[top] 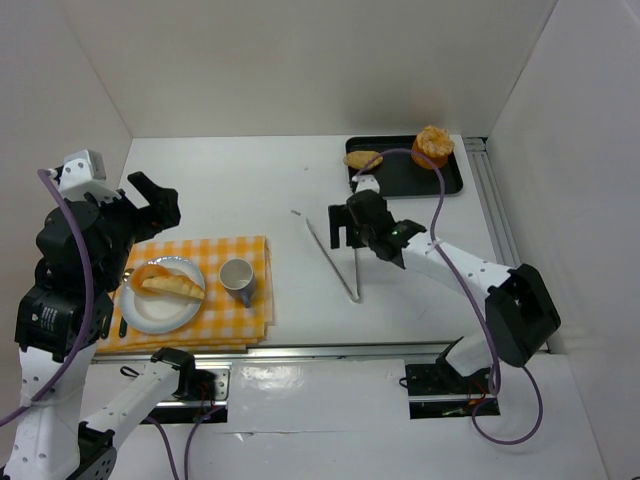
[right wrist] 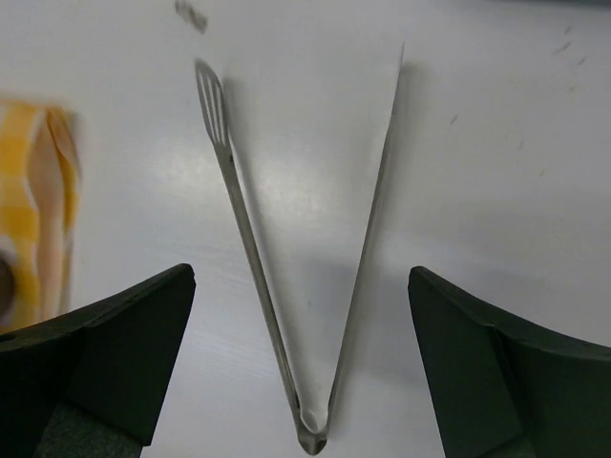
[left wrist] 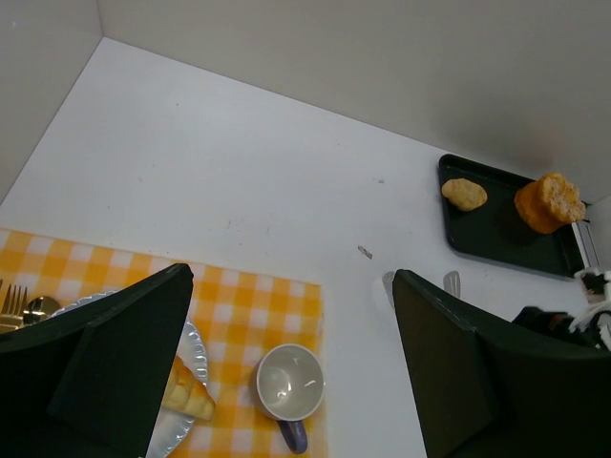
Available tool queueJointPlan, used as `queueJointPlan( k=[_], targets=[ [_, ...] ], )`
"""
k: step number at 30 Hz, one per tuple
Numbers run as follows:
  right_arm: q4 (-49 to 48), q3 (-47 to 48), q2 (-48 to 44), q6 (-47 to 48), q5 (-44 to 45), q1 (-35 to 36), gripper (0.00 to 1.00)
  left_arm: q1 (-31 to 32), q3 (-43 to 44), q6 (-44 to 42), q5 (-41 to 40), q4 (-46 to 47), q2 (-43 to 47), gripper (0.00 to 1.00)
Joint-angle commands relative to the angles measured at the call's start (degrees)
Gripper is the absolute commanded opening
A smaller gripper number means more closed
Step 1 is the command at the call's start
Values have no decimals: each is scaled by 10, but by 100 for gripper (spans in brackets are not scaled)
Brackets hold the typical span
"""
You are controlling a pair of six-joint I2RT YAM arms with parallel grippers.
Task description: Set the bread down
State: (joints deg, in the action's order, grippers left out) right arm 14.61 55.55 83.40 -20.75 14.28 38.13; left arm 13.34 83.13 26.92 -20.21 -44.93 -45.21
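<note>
Top external view has my left claw (top: 155,200) raised over the far edge of the checked cloth (top: 245,305), fingers spread wide with nothing between them. On that cloth sits a white plate (top: 140,312) with a golden bread piece (top: 172,285) lying across it, and a grey cup (top: 237,277) stands just beside the plate, handle toward me. My right claw (right wrist: 298,286) is also gaping wide and empty, set over the steel tongs (top: 335,262) (they lie flat on the table in a V, hinge end nearest me). I can tell from the wrist view that my fingers don't touch them. Well away, at the far right, a black tray (top: 400,182) carries a pale roll (top: 362,159) and an orange bun (top: 433,146), set apart from each other.
</note>
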Motion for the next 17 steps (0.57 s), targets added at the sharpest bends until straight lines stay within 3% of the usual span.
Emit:
queueJointPlan(
  k=[1, 5, 9, 17],
  targets=[
    [19, 82, -15, -17, 33, -30, 100, 3, 1, -13, 12, 27, 2, 99],
    [76, 146, -20, -59, 91, -98, 100, 3, 1, -13, 12, 27, 2, 99],
    [110, 161, -10, -89, 89, -169, 100, 3, -4, -13, 18, 32, -3, 99],
    [88, 46, -22, -102, 2, -268, 100, 3, -4, -19, 44, 37, -29, 99]
  ],
)
